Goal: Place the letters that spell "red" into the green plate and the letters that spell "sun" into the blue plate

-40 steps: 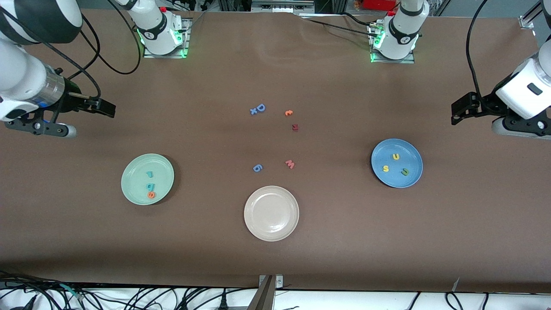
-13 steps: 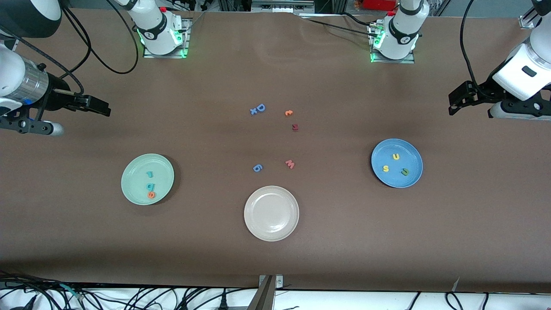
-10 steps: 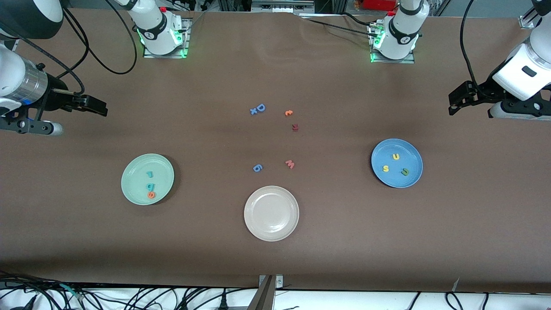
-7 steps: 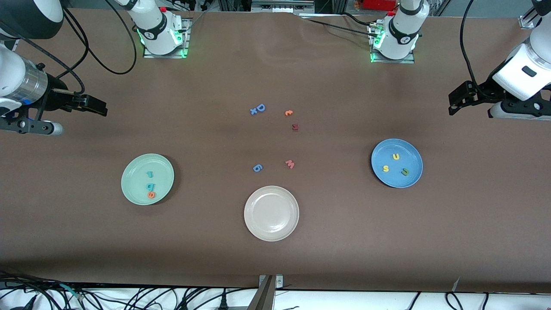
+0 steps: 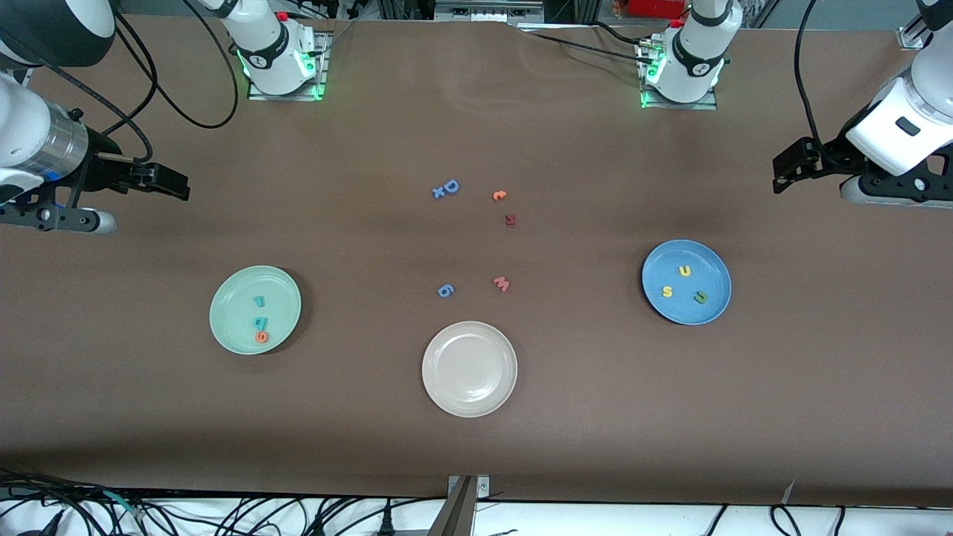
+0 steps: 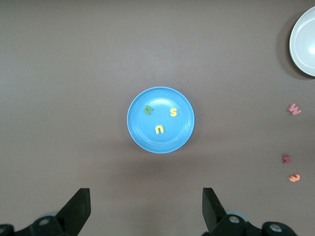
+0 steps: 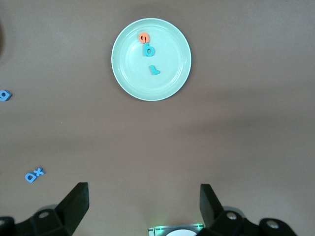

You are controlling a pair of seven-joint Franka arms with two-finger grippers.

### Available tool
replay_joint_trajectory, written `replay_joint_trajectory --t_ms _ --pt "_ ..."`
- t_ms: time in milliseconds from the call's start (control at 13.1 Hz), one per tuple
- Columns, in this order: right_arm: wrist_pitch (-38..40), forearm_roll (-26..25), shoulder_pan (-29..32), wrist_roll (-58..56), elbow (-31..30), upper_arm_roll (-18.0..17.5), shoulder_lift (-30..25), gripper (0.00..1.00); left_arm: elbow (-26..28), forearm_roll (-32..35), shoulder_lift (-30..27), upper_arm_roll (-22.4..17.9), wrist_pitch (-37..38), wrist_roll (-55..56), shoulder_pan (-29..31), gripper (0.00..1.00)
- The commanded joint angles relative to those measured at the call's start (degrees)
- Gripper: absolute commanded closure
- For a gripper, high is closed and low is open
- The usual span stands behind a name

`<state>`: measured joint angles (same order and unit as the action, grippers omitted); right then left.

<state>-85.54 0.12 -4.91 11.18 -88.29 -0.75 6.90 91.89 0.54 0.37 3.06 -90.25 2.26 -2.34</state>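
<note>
Letters spelling "red" (image 5: 260, 321) lie in the green plate (image 5: 228, 331) and "sun" (image 5: 683, 284) in the blue plate (image 5: 713, 257), judged light, soft foam best pinched edgewise, while left gripper (image 6: 145, 212) and right gripper (image 7: 142, 209) hang spread and empty.

A pale green plate (image 5: 227, 327) toward the right arm's end holds a teal "r" (image 5: 258, 301), teal "d" (image 5: 260, 321) and orange "e" (image 5: 262, 336). A blue plate (image 5: 659, 264) toward the left arm's end holds a yellow "s" (image 5: 667, 291), yellow "u" (image 5: 684, 271) and olive "n" (image 5: 700, 297).
</note>
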Motion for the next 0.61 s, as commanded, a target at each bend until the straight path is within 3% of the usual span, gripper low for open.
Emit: replay_joint_trajectory --t_ms 0,535 --pt "0.55 -0.56 -0.62 -0.45 1.01 0.22 0.05 0.00 0.04 -0.98 -0.19 -0.60 0.78 0.29 -0.56 0.00" --pt "0.64 -0.56 -0.54 -0.81 1.01 0.48 0.05 0.00 0.13 -0.98 -0.19 -0.51 1.13 0.64 -0.91 0.00"
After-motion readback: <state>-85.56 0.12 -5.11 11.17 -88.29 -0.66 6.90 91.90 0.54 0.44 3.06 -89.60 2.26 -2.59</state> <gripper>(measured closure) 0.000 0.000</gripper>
